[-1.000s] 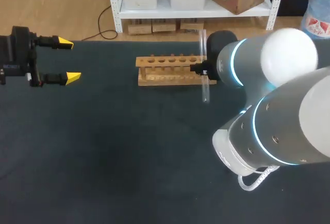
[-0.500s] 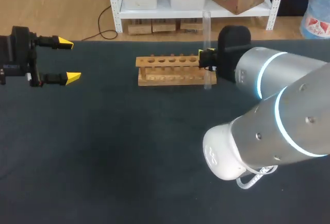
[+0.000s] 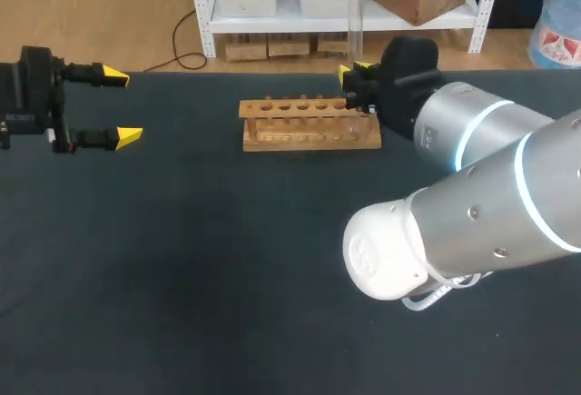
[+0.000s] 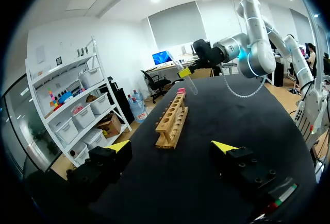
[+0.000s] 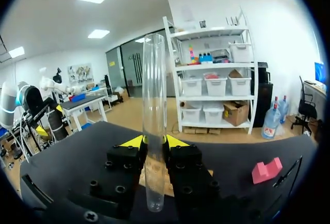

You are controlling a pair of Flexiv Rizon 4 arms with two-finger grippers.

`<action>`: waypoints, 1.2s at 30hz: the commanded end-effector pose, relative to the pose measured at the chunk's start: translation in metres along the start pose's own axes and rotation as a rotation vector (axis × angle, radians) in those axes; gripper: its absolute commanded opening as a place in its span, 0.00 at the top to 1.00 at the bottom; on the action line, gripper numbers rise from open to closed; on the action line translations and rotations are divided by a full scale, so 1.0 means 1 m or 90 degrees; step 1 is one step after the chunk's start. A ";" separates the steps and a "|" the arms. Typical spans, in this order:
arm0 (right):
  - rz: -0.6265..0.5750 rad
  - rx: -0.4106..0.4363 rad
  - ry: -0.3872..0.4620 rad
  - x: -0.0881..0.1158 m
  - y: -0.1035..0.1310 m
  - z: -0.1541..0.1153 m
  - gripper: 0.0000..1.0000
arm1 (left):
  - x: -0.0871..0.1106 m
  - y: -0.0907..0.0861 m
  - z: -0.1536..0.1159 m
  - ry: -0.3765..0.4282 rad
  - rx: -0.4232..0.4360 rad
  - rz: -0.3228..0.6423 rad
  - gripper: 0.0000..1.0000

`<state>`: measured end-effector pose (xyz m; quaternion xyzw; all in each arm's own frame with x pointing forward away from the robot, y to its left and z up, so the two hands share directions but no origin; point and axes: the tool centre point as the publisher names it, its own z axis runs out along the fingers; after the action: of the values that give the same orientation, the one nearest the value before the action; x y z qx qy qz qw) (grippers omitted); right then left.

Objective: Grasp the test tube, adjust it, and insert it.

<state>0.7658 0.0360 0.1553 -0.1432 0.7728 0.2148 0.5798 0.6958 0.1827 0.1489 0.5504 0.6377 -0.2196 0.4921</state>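
Note:
A clear glass test tube (image 3: 356, 39) (image 5: 154, 105) stands upright with my right gripper (image 3: 354, 74) (image 5: 154, 142) shut on its lower half, both yellow-tipped fingers pressed against its sides. It hangs over the right end of the wooden rack (image 3: 309, 123) (image 4: 172, 120), whose row of holes shows no tube in it. In the left wrist view the tube (image 4: 187, 81) leans above the rack's far end. My left gripper (image 3: 122, 104) (image 4: 171, 145) stays open far to the left of the rack, with nothing between its fingers.
A small pink block (image 5: 267, 170) (image 4: 180, 90) lies on the dark table (image 3: 227, 259) by the rack's right end. My right arm's big white-and-grey links (image 3: 472, 204) fill the table's right side. Bare cloth lies left of and in front of the rack.
My right gripper has swung back and up with the tube. The tube, which hung low beside the rack's right end, now stands higher over that end. My left arm has kept still.

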 end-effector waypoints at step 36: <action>0.015 -0.055 -0.107 -0.012 -0.012 0.049 1.00 | 0.002 -0.001 0.000 -0.003 -0.003 0.002 0.00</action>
<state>0.8139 0.0498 0.1545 -0.1400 0.7138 0.2638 0.6335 0.6958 0.1828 0.1488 0.5504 0.6377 -0.2196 0.4921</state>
